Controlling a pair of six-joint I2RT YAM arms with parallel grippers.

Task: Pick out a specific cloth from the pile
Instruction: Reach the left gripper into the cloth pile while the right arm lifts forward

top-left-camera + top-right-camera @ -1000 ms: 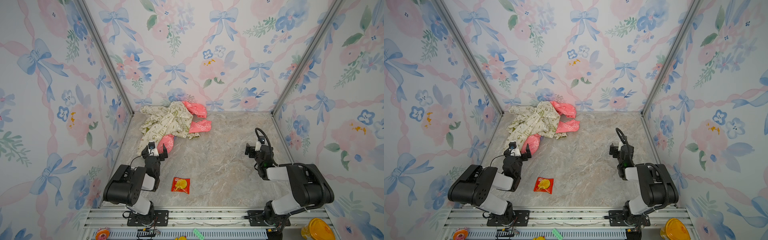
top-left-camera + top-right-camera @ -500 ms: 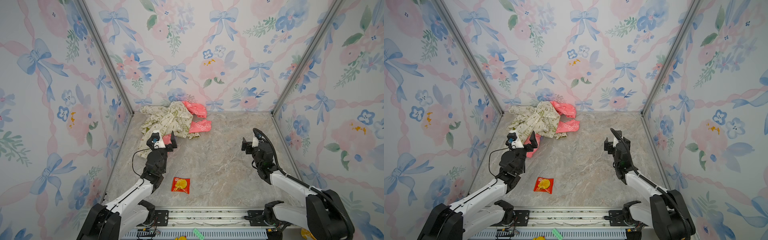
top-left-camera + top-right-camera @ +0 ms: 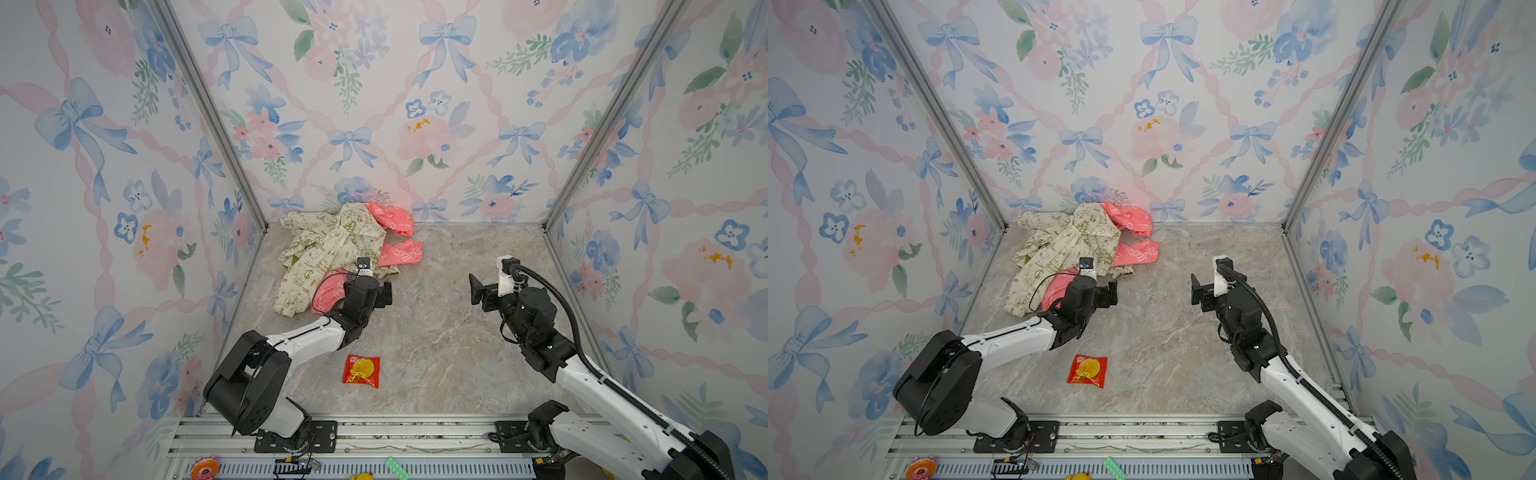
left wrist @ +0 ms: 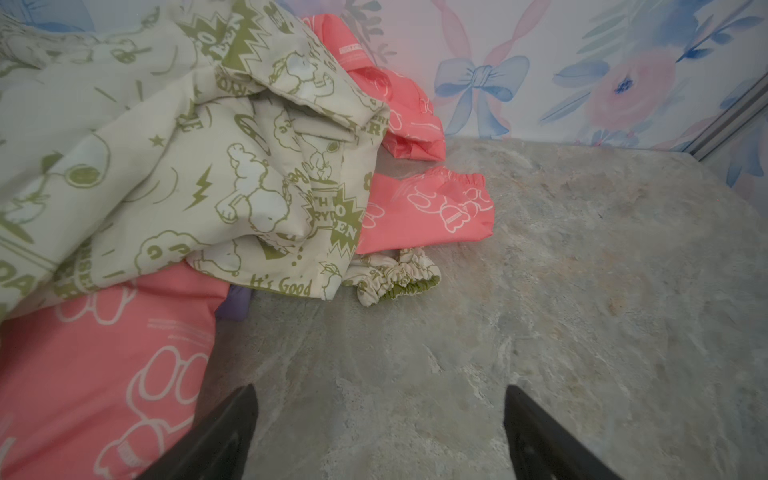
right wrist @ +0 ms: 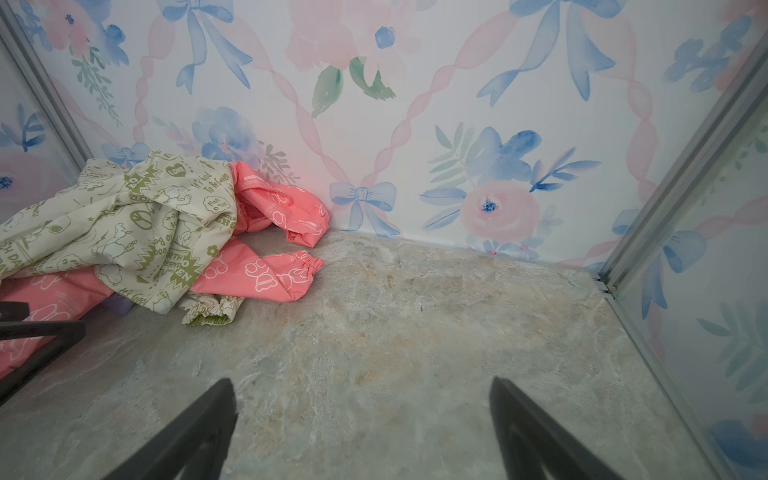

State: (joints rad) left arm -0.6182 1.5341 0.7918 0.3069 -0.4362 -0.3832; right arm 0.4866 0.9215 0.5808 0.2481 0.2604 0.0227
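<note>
Fingers (image 4: 224,436) of the left gripper (image 4: 380,395) are seen spread wide, with nothing held between them. Only bare surface (image 4: 540,291) is shown in the gap. One finger is placed just beside the coral-pink cloth (image 4: 83,365); whether it is touched cannot be told.

The cloth (image 4: 237,304), lavender-purple, is exposed only as a small sliver at the near edge of the pile (image 3: 332,245). It is tucked under the cream cloth (image 4: 166,166) with green cartoon print and pressed against the coral-pink fabric. The cloth (image 5: 118,306) is caught in the right wrist view as well, again as a sliver.

The pile is heaped in the far left corner of the surface, against the back wall (image 3: 374,124).

The right gripper (image 5: 361,386) is likewise held with its fingers wide apart and empty, over bare surface and well apart from the pile.

A red snack packet (image 3: 361,371) is laid flat near the front edge of the surface.
</note>
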